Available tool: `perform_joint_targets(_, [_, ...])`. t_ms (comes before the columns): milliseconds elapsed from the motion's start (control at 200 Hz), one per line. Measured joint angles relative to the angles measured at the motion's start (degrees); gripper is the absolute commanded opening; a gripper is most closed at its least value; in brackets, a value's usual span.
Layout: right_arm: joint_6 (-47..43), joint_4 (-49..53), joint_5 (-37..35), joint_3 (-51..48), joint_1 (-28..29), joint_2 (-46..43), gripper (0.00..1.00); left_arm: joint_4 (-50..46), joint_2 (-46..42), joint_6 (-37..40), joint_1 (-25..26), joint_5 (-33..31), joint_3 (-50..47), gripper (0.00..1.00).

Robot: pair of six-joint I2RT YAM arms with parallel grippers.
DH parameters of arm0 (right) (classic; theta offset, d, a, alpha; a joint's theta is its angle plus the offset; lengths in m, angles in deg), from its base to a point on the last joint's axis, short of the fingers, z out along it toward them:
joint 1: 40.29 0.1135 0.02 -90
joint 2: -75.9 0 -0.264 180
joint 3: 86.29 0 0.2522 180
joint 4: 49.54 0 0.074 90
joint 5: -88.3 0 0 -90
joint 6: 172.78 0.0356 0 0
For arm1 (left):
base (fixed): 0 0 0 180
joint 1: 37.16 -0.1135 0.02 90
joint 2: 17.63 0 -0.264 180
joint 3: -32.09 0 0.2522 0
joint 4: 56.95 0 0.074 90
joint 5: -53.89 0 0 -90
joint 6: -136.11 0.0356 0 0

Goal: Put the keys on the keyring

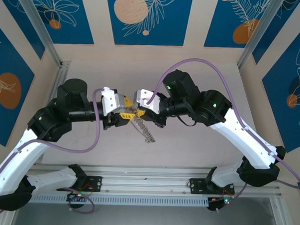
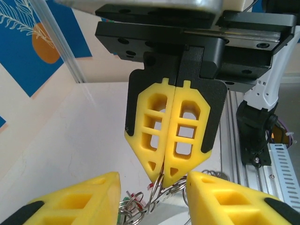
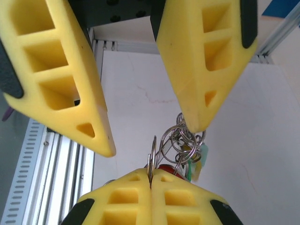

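Setting: robotics lab test cell. Evidence: pale flat surface (image 1: 188,144) boxed in by aluminium-profile posts (image 1: 38,25). Wall panels (image 1: 144,15) printed with blue leaf-and-orange-disc pattern. Two robot arms (image 1: 73,96) bolted to aluminium rails (image 1: 147,179) at near edge. Purple cables (image 1: 194,60). Slotted cable duct (image 1: 136,200).

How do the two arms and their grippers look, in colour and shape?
Left arm and right arm: white links, black joints, a purple cable along each. Left gripper and right gripper: yellow wedge-shaped fingers with cut-out windows, on black mounts.
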Motion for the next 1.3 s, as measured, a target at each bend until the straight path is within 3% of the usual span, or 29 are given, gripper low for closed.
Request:
perform_joint_targets(140, [-0.2,2.4,-0.9,1.9,0.1,0.7,0.00,-1.2,0.8,0.5,0.0,0.0,0.3,0.33])
perform_joint_targets(660, [-0.2,5.2,-0.3,5.1,0.3,1.9,0.00,-1.2,1.6,0.4,0.0,1.5,0.3,0.30])
perform_joint_targets(885, [-0.3,5.8,0.2,5.3,0.3,3.3,0.00,-0.9,2.3,-0.1,0.0,3.1,0.3,0.17])
perform_joint_targets(1300, [-0.9,6.2,1.1,5.3,0.1,3.2,0.00,-0.8,2.6,0.1,0.0,4.1,0.3,0.18])
